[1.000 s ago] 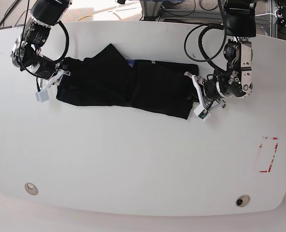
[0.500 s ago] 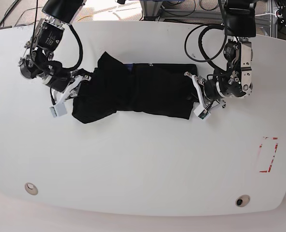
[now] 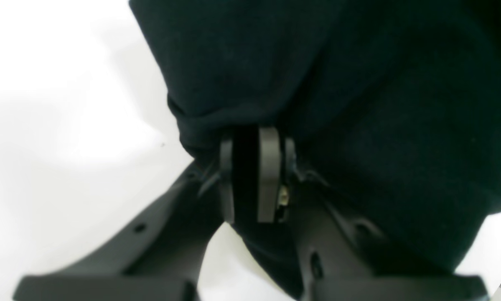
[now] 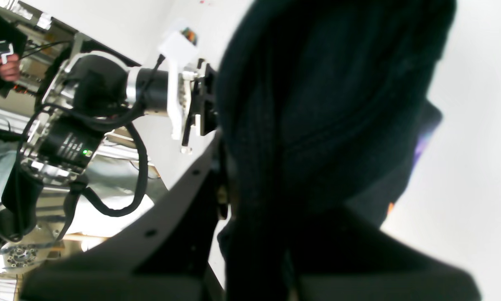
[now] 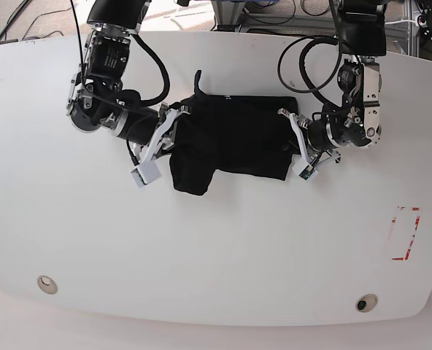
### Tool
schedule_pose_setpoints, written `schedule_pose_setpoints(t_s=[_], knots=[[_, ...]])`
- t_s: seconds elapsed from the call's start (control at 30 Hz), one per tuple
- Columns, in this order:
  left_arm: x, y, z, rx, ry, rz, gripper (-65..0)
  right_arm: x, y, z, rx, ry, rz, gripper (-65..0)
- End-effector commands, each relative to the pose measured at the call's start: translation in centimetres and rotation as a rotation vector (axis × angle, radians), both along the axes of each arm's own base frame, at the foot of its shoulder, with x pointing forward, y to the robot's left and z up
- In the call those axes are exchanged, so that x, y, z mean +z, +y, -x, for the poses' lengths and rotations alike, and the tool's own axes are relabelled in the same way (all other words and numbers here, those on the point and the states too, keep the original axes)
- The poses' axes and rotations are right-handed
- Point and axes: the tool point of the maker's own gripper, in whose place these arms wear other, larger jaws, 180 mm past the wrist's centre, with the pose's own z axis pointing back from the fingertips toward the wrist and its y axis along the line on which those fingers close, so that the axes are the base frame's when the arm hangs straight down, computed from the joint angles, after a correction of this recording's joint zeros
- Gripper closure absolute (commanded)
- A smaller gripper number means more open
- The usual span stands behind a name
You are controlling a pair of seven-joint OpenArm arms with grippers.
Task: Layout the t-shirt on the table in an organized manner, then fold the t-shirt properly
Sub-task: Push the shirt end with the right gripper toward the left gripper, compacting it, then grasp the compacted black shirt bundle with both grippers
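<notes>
The black t-shirt [image 5: 234,142] lies bunched at the back middle of the white table [image 5: 216,248], and its left end hangs lifted and folded toward the centre. My right gripper [image 5: 174,130] is shut on that lifted end. In the right wrist view the t-shirt [image 4: 325,117] hangs between the jaws, and a purplish patch [image 4: 421,146] shows at its edge. My left gripper [image 5: 294,144] is shut on the t-shirt's right edge. Its fingers [image 3: 269,167] pinch a fold of the t-shirt [image 3: 359,104] in the left wrist view.
A red tape rectangle [image 5: 406,233] marks the table's right side. Two small round holes [image 5: 47,284] [image 5: 365,302] sit near the front edge. Cables and equipment frames stand beyond the far edge. The left arm [image 4: 108,96] appears in the right wrist view.
My right gripper has swung from the table's far left toward the centre, dragging the t-shirt's left end up and over the rest. The left gripper has stayed in place.
</notes>
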Motion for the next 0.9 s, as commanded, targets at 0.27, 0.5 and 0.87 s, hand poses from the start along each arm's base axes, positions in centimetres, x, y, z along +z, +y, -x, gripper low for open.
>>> schedule_pose_setpoints(t_s=[0.27, 0.5, 0.87], knots=[[0.2, 0.6, -0.3, -0.004, -0.003, -0.037, -5.6, 1.3, 5.0, -0.1, 0.09, -0.098, 0.0, 0.0], [0.6, 0.5, -0.5, -0.006, -0.017, -0.036, -5.6, -0.1, 6.0, -0.7, 0.118, -0.053, -0.008, 0.0], [0.9, 0.5, -0.6, -0.008, -0.029, -0.035, -5.6, -1.0, 8.1, -1.7, 0.122, -0.047, -0.048, -0.3]])
